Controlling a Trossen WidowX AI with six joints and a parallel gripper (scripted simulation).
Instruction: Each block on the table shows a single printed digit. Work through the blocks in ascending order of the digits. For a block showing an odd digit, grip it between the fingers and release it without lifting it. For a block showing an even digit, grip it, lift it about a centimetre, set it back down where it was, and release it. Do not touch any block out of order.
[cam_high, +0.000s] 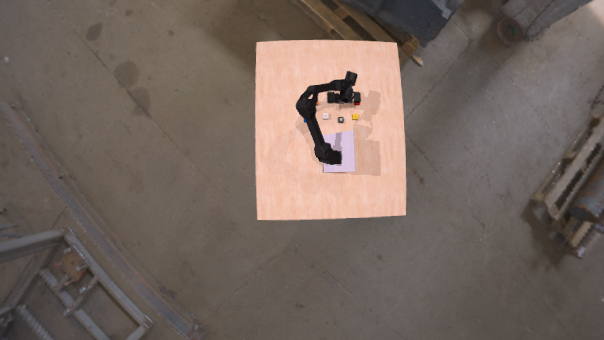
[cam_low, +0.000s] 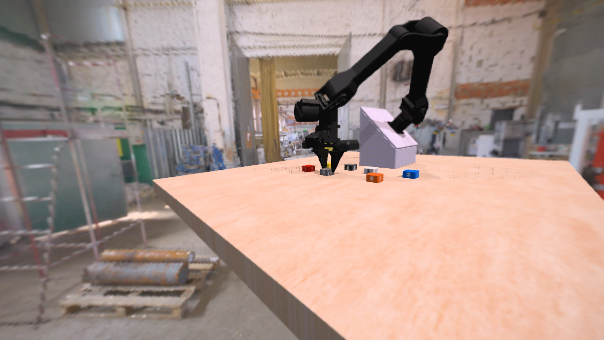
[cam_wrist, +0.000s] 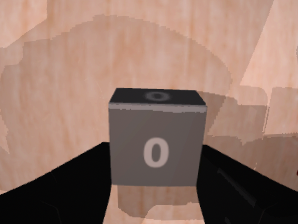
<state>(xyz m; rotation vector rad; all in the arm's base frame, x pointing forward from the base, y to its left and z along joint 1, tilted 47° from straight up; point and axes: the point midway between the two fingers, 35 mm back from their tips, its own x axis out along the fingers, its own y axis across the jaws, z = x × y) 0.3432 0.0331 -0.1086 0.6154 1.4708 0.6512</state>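
A grey block (cam_low: 325, 172) (cam_wrist: 156, 120) shows the digit 0. My gripper (cam_low: 328, 170) (cam_wrist: 154, 154) is shut on it, one finger on each side. The block appears to be at table level; the arm hides it in the top view. A red block (cam_high: 357, 103) (cam_low: 308, 168), a yellow block (cam_high: 355, 117) (cam_low: 329, 164), a dark block (cam_high: 341, 120) (cam_low: 350, 167), a white block (cam_high: 326, 116) (cam_low: 370, 170), an orange block (cam_high: 317, 103) (cam_low: 374, 177) and a blue block (cam_high: 305, 120) (cam_low: 411, 174) stand on the table. Their digits are too small to read.
A pale purple sloped block (cam_high: 348, 150) (cam_low: 382, 152) stands behind the small blocks in the exterior view, under the arm's base. The arm reaches over the table (cam_high: 285, 195) (cam_low: 425, 240) and partly covers the blue and orange blocks in the top view.
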